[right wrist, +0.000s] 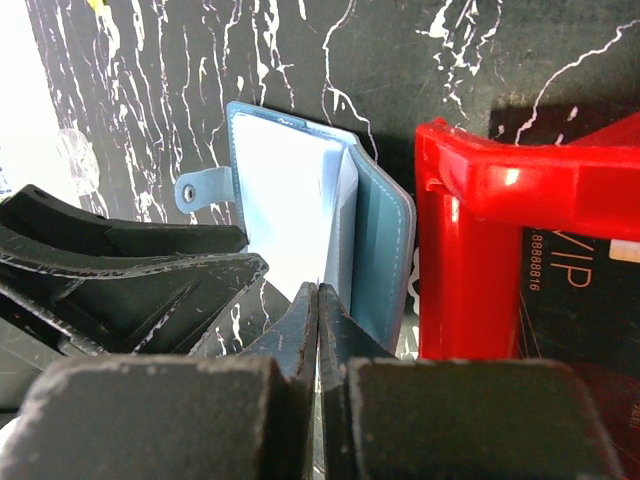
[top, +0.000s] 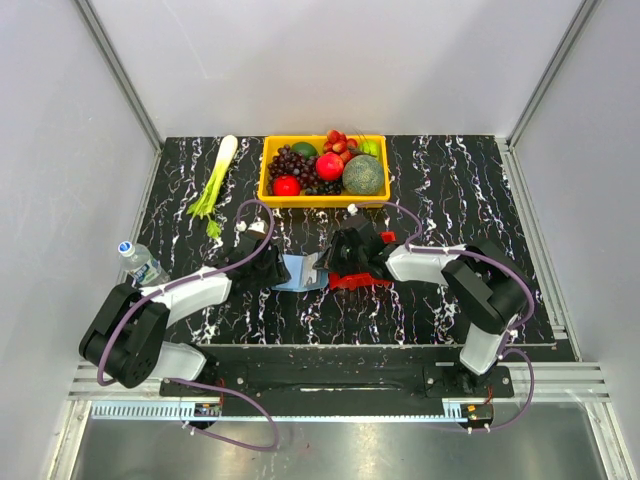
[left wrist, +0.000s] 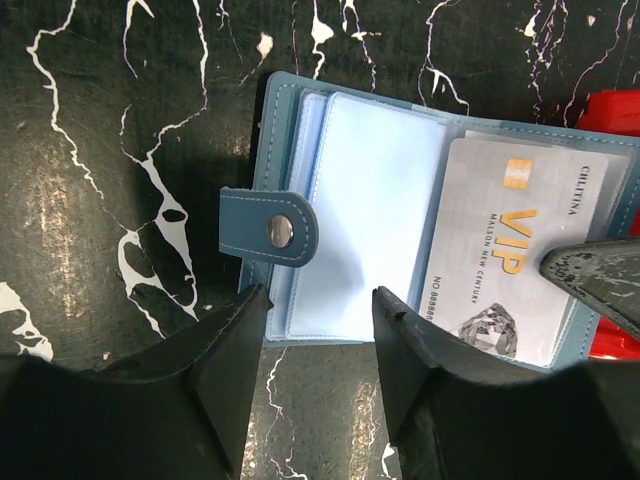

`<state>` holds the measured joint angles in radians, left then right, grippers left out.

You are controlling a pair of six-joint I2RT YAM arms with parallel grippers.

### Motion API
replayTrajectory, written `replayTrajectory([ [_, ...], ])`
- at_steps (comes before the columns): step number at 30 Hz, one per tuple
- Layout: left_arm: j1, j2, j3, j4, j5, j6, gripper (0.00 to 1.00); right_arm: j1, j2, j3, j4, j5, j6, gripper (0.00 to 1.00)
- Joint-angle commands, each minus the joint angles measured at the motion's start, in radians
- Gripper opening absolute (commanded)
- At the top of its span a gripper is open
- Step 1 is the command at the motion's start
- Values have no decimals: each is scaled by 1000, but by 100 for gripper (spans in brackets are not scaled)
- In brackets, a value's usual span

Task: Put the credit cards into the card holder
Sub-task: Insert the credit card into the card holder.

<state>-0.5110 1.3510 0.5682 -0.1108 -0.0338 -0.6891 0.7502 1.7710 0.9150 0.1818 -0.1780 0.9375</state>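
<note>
Left gripper [left wrist: 320,295]: the dark two-finger claw stands open. Its fingers are spread to either side of the near edge of the card holder, and nothing is pinched between them.
Right gripper [right wrist: 317,295]: the jaws are pressed flat together. In the left wrist view one dark fingertip lies over the right edge of the pale card. Whether that card is pinched cannot be told.
Card holder [left wrist: 370,210]: a flat blue wallet-like folder lying open on the table between the two claws. Its pale blue clear pockets face up, and a blue strap with a metal snap [left wrist: 270,228] sticks out on its left side.
Pale card [left wrist: 500,260]: a silver-white plastic card with gold "VIP" lettering. It lies on the holder's right leaf, with its far edge under a clear pocket.
Red tray [right wrist: 470,250]: a glossy open-topped plastic tray just right of the holder.
Dark card [right wrist: 575,290]: a black card with pale lettering, lying inside the tray.
Table [top: 450,200]: black marble-patterned top with white veins.
Water bottle [top: 143,263]: clear plastic, at the left edge.
Green leek [top: 215,185]: lying far left.
Yellow basket [top: 268,175]: at the far edge, holding grapes, red fruit and a green melon.
</note>
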Motion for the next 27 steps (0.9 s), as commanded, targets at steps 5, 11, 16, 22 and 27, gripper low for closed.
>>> replayTrajectory([
  [5, 12, 17, -11, 11, -8, -4, 53, -6, 22, -1, -25, -3, 60, 0],
  [11, 11, 28, -22, 19, 8, -12, 53, -6, 57, -28, 122, -69, 73, 0],
  [16, 12, 19, -33, 25, 18, -20, 53, -6, 76, -25, 134, -67, 81, 0],
  [22, 12, 16, -41, 17, 20, -20, 53, -6, 107, -5, 154, -87, 77, 0],
  [27, 12, 4, -50, 10, 12, -20, 53, -12, 119, 16, 142, -83, 61, 0],
])
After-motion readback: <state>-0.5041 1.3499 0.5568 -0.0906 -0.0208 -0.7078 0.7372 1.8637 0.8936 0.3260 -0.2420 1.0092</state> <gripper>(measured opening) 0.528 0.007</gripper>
